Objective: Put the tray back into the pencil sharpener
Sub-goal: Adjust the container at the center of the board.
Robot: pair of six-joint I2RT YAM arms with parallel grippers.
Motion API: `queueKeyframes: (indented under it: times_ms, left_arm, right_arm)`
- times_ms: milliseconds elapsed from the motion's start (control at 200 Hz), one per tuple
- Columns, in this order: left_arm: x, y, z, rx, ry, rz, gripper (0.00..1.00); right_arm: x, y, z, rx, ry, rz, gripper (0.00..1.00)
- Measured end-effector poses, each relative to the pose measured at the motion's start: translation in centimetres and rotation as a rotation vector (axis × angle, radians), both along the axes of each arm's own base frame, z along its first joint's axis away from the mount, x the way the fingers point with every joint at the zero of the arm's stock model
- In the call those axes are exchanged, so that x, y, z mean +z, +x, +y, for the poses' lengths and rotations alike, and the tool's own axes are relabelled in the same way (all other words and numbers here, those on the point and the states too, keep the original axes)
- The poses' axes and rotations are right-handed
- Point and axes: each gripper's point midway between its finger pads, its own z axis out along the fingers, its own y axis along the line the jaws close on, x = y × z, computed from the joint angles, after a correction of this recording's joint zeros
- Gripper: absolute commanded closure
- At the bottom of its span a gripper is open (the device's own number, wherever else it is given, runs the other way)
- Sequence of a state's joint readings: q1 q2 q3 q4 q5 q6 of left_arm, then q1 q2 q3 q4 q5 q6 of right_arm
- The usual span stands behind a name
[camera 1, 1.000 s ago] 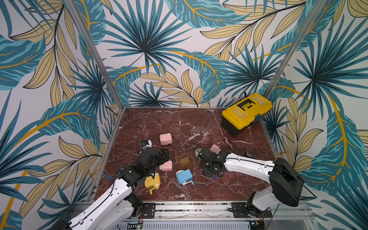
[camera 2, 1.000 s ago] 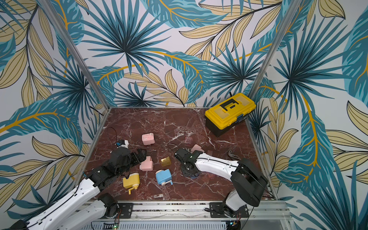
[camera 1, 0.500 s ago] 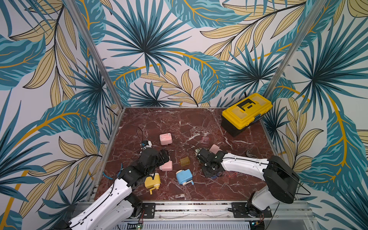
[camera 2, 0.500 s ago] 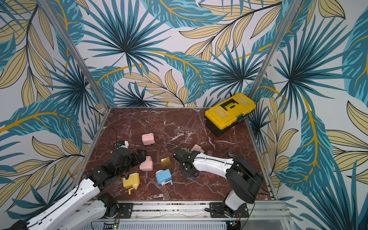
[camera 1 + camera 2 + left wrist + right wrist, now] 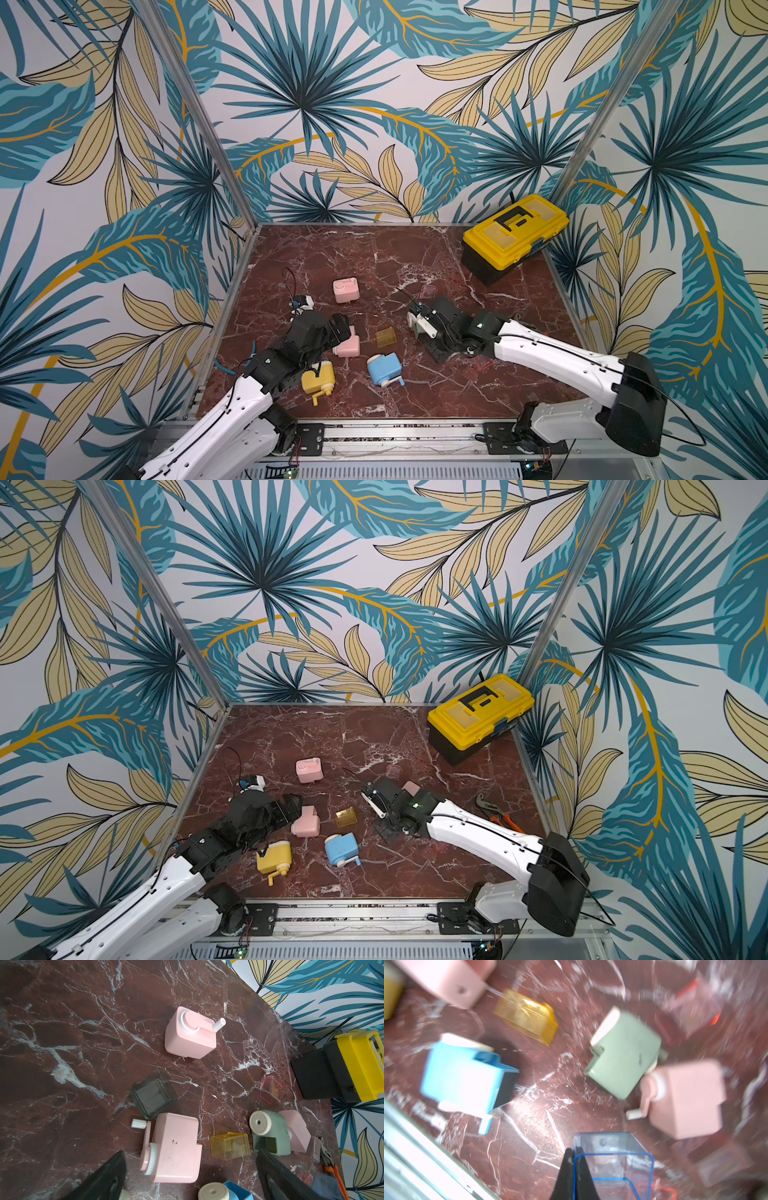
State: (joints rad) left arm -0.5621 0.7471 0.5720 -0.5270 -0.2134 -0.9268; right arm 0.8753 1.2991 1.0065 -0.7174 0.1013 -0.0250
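Red-brown marble floor (image 5: 374, 257), boxed by leaf-print walls. Metal rails run along both sides and the front.

- Yellow toolbox (image 5: 515, 237) fills the far right corner. Orange-handled pliers (image 5: 494, 812) lie by the right rail.
- Your widest bare marble is the far half, behind the far pink sharpener (image 5: 345, 289). A thinner bare strip runs along the front rail.
- Clutter sits mid-floor: near pink sharpener (image 5: 348, 345), amber tray (image 5: 385, 336), yellow sharpener (image 5: 318, 377), green sharpener (image 5: 623, 1053).
- The blue tray (image 5: 612, 1163) is at the right gripper (image 5: 574, 1153), whose fingers are pressed together on one side wall. In both top views the arm hides it.
- The tray's open mouth faces the wrist camera. Its length seems to run along the fingers, with the near end cut off by the frame. You can't tell whether it is off the marble; the view is blurred.
- The blue sharpener (image 5: 384, 369) lies near the front, crank toward the front rail. Its dark slot (image 5: 506, 1086) opens onto bare marble between it and the tray.
- The left gripper (image 5: 191, 1152) has its jaws spread wide over the near pink sharpener, gripping nothing.
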Motion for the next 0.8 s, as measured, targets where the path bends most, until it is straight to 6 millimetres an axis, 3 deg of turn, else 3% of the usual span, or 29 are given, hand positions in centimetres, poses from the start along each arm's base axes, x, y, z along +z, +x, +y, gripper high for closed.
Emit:
queueKeyframes:
  times_ms: [120,366,541,796]
  left_arm:
    - [-0.1,-0.2,0.2,0.006,0.0,0.007,0.01]
    - [-0.2,-0.3,0.4,0.022,-0.006,0.014,0.0]
    - [-0.3,-0.4,0.5,0.025,-0.001,0.018,0.01]
    - [-0.3,-0.5,0.7,0.03,0.005,0.019,0.0]
  right_arm:
    - [0.2,-1.3,0.1,0.21,-0.041,-0.024,1.0]
    - [-5.2,-3.6,-0.4,0.51,-0.197,0.065,1.0]
    - [-8.0,-4.7,-0.8,0.627,-0.24,0.098,1.0]
    - [-9.4,-4.6,-0.4,0.695,-0.254,0.091,1.0]
